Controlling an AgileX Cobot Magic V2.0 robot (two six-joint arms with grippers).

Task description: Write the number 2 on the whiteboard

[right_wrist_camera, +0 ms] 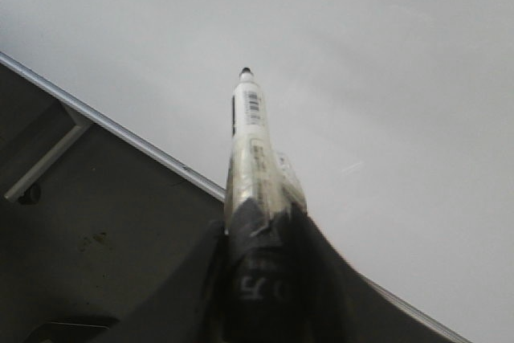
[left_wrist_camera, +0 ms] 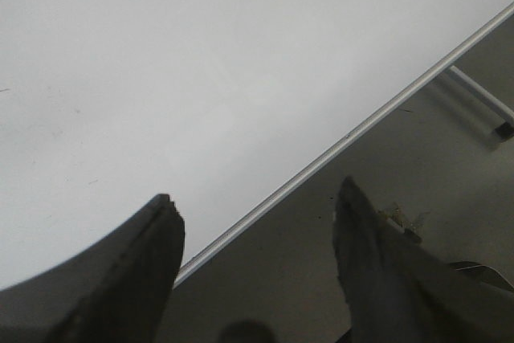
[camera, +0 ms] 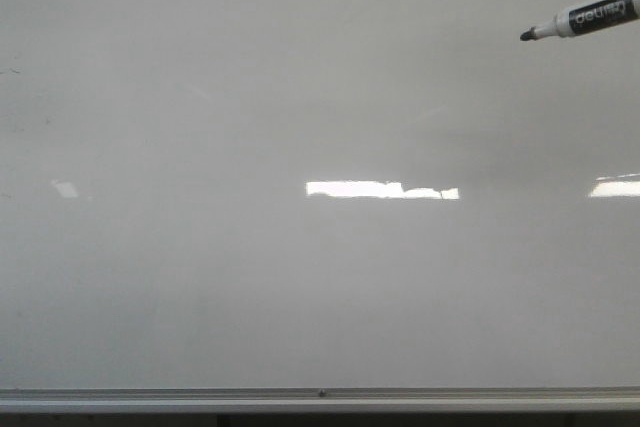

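Glossy white-grey surface fills the front view: the whiteboard (camera: 300, 277), its silver frame running along the bottom edge. No number 2 shows anywhere on it yet; only bright rectangular light reflections and faint smudges near the left edge. A black-tipped marker (camera: 585, 19) enters at the top right corner, its long axis slanting down toward the left, tip leading; whether the tip touches the board cannot be told. Its black label carries lettering that reads "deli". In the right wrist view the right gripper (right_wrist_camera: 259, 238) is clamped around the marker's barrel, which bears a barcode. The left gripper (left_wrist_camera: 257, 214) hangs spread wide, empty, near the board's frame.
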